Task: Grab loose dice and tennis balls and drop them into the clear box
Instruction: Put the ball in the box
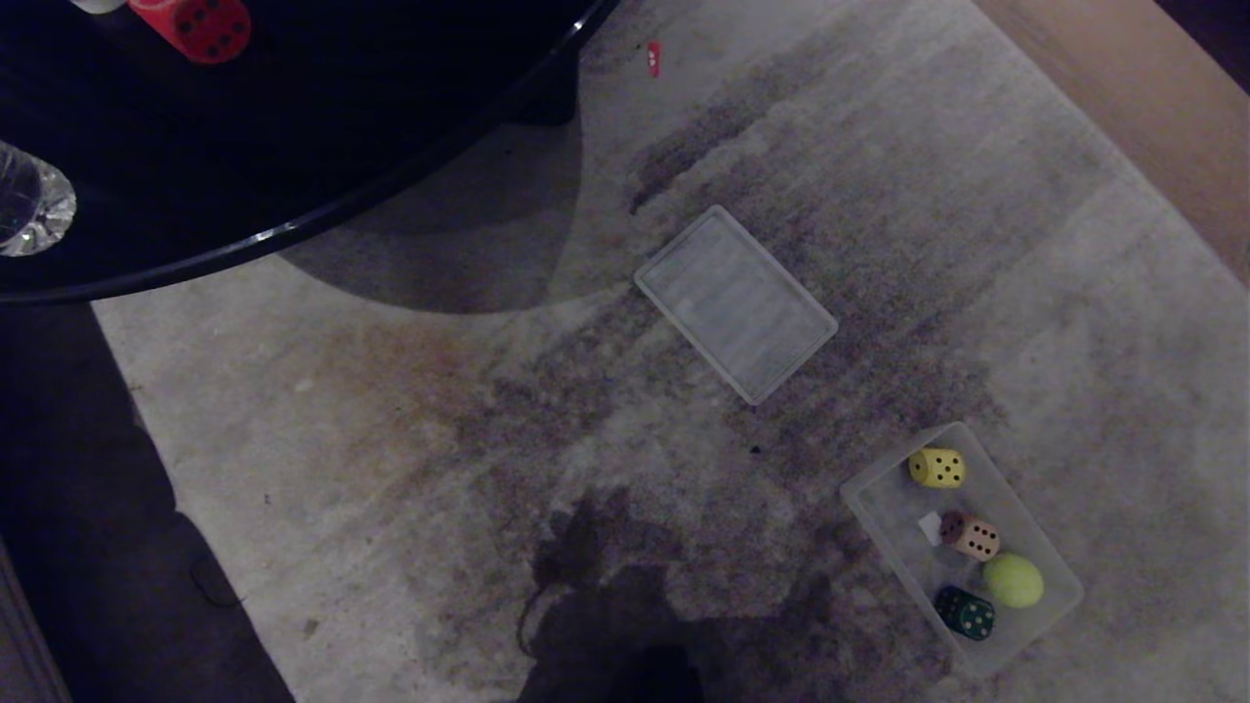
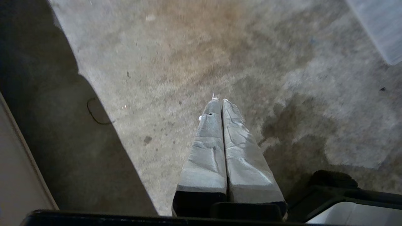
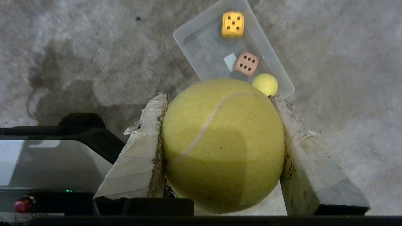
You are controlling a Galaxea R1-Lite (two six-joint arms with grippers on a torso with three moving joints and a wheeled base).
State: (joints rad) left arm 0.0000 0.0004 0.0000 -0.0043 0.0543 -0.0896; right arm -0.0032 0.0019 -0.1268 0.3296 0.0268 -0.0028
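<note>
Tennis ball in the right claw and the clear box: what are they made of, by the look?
Tennis ball: yellow-green felt, matte and fuzzy, with a pale curved seam. Clear box: likely plastic, translucent and smooth; carpet shows through its walls. Right claw is clamped on the ball.

dice (image 1: 937,468) in clear box (image 1: 879,500), lid (image 1: 735,304) beside

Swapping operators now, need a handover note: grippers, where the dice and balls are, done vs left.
Right gripper: shut on a tennis ball, above the carpet short of the clear box.
Left gripper: shut, empty, idle over the carpet.
In the box: yellow die, brown die, dark green die, second tennis ball.
Left: drop the held ball in; red die still sits on the black table.
</note>
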